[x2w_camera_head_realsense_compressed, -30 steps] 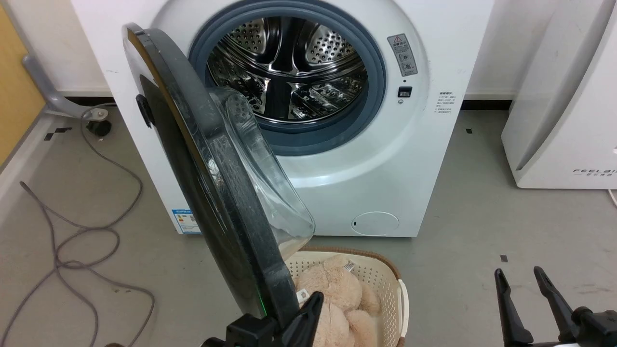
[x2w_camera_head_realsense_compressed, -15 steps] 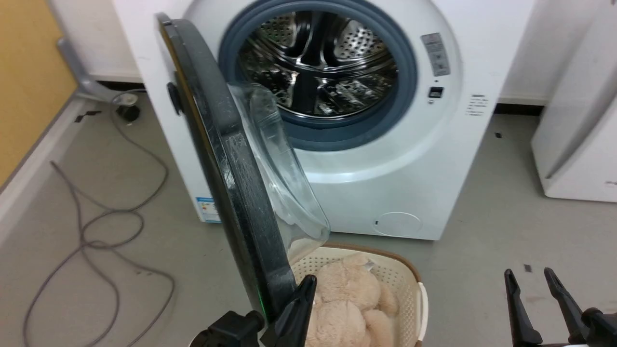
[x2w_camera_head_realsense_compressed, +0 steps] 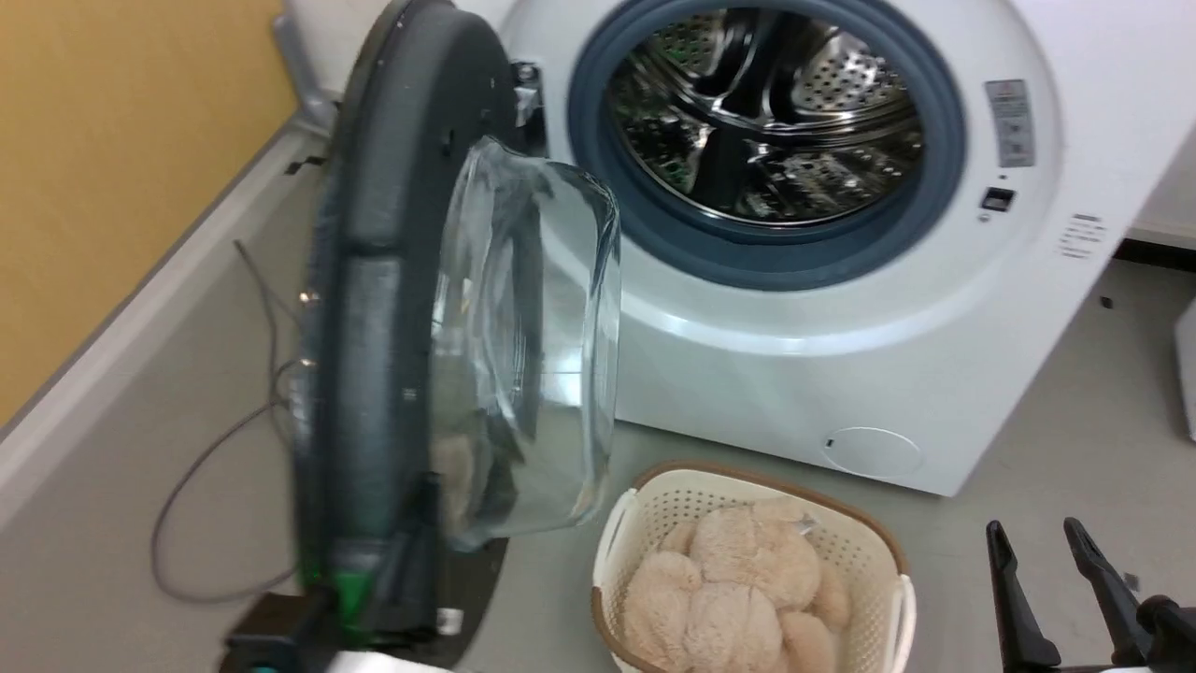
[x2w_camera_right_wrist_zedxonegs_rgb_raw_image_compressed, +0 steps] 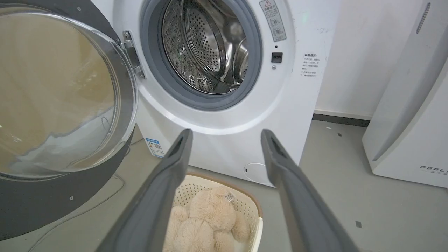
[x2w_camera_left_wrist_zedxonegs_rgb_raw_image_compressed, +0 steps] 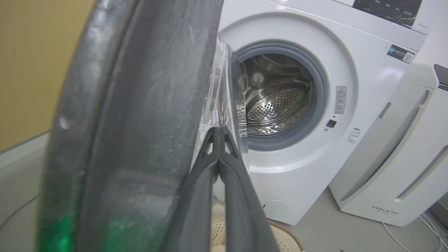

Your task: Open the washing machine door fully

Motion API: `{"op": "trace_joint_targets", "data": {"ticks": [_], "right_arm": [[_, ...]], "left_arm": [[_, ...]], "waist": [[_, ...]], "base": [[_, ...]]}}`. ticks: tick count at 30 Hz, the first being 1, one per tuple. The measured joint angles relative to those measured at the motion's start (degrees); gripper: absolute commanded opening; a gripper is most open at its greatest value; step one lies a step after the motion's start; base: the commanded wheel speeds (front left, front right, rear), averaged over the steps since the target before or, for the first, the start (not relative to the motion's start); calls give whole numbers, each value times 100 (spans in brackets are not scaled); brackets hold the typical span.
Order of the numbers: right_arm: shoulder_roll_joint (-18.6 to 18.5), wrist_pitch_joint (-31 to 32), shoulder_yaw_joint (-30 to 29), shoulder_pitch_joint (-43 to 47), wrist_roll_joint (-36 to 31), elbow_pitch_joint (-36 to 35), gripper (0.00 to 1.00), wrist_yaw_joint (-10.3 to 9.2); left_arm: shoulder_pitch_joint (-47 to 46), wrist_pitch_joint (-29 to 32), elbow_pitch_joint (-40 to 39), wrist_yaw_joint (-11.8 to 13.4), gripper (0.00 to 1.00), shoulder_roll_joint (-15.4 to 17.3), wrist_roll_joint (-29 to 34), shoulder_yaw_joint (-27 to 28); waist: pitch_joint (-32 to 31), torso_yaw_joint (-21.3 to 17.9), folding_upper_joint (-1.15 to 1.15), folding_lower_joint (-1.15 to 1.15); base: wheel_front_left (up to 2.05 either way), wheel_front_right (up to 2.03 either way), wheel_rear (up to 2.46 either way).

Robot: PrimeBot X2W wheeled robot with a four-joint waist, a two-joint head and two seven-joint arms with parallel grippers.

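Observation:
The washing machine door [x2w_camera_head_realsense_compressed: 374, 280] stands swung far out to the left of the white washing machine [x2w_camera_head_realsense_compressed: 794, 374]. Its dark grey inner face and clear glass bowl [x2w_camera_head_realsense_compressed: 523, 346] are turned towards me. The metal hinge [x2w_camera_right_wrist_zedxonegs_rgb_raw_image_compressed: 133, 52] shows in the right wrist view. My left gripper [x2w_camera_head_realsense_compressed: 425, 495] is blurred at the door's lower inner edge. In the left wrist view the left gripper [x2w_camera_left_wrist_zedxonegs_rgb_raw_image_compressed: 218, 130] is shut, fingers pressed together beside the door's rim [x2w_camera_left_wrist_zedxonegs_rgb_raw_image_compressed: 133, 122] with nothing between them. My right gripper [x2w_camera_head_realsense_compressed: 1056, 561] hangs open at the lower right, away from the door, with nothing between its fingers [x2w_camera_right_wrist_zedxonegs_rgb_raw_image_compressed: 168, 182].
A cream basket [x2w_camera_head_realsense_compressed: 654, 486] with a beige plush toy [x2w_camera_head_realsense_compressed: 738, 579] sits on the floor before the machine, just right of the door. A grey cable [x2w_camera_head_realsense_compressed: 187, 486] lies on the floor at the left by the yellow wall [x2w_camera_head_realsense_compressed: 112, 168]. A white FEELBIRD appliance [x2w_camera_right_wrist_zedxonegs_rgb_raw_image_compressed: 413, 133] stands to the right.
The door has swung further away from the drum opening, now showing its inner face. My left gripper went left with it. The head camera has turned, shifting the whole picture. The right gripper is unchanged.

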Motion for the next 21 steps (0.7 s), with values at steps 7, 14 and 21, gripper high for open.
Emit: {"op": "trace_joint_targets", "data": {"ticks": [7, 14, 21], "right_arm": [[0, 31, 16, -10, -25, -22, 100, 0], [1, 90, 30, -58, -44, -63, 100, -1], [1, 100, 5, -247, -277, -118, 100, 0]], "left_arm": [[-254, -166, 302, 11, 0, 413, -359, 880], [-777, -420, 1134, -140, 0, 825, -815, 1736], [-1506, -666, 2087, -249, 0, 1215, -1027, 2341]], "waist": [[85, 196, 0, 0], [245, 76, 0, 0], [470, -114, 0, 0]], "base": [[0, 0, 0], [0, 0, 0], [0, 0, 0]]}}
